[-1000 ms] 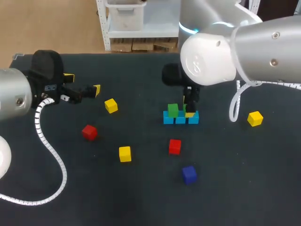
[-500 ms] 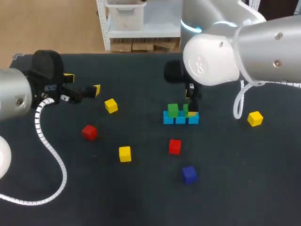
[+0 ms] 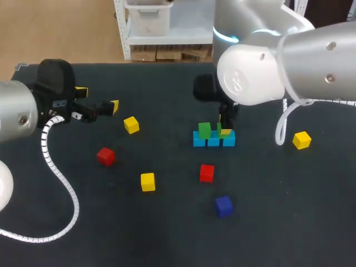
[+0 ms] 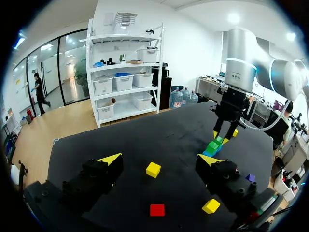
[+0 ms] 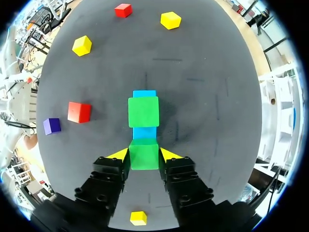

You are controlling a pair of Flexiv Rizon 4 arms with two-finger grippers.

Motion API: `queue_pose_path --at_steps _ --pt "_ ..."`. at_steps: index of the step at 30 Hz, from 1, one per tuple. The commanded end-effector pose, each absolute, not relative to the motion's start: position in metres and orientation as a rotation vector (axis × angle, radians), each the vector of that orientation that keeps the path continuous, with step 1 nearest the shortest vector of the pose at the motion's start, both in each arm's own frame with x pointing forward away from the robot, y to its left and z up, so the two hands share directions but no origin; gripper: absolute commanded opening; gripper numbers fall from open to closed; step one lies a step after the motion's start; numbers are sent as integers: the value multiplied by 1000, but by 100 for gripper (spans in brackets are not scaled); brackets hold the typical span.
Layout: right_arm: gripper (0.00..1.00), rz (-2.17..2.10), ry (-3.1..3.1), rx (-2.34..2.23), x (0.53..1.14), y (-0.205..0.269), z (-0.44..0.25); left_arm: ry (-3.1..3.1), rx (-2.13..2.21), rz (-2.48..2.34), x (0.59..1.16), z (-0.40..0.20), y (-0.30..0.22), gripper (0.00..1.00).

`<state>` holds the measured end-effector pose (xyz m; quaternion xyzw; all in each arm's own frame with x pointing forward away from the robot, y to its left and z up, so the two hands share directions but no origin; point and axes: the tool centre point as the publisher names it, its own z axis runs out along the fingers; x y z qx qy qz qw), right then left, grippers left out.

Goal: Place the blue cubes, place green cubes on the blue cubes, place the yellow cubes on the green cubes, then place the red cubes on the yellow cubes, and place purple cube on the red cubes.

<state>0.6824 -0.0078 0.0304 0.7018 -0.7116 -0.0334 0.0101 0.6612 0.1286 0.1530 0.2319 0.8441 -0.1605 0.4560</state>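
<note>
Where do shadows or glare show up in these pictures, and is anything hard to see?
Right wrist view: even light, a soft shadow on the table beside the blue cubes; the green cube held in the right gripper shows plainly. Head view: light gleams on the right arm, on its white shell, and that arm hides most of the same cube.

Bright, even overhead light; cube stack (image 5: 143, 111) casts a soft shadow.

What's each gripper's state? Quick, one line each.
Left gripper: open, empty.
Right gripper: shut on a green cube.
</note>
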Motion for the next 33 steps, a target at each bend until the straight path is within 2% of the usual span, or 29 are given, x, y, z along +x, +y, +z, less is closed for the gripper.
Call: queue_pose_path --at_steps 1,7,9,11,12,26,33 --pt "25 -110 -2224 2190 680 -10 31 2078 576 -403 662 153 130 100" --pt "24 -126 -2219 2188 676 -9 32 2078 576 -403 662 153 130 100" --pt "20 -144 -2224 2177 676 -9 32 2078 576 -403 662 153 130 100" --pt "11 -148 -2224 2176 676 -9 32 2078 576 -403 662 153 130 100" --pt "11 -150 -2224 2176 676 -9 31 2078 576 -403 662 153 130 100" --pt "14 -133 -2256 2178 678 -6 29 2078 576 -403 662 153 130 100" --pt "22 -126 -2251 2185 676 -5 28 2078 576 -403 662 153 130 100"
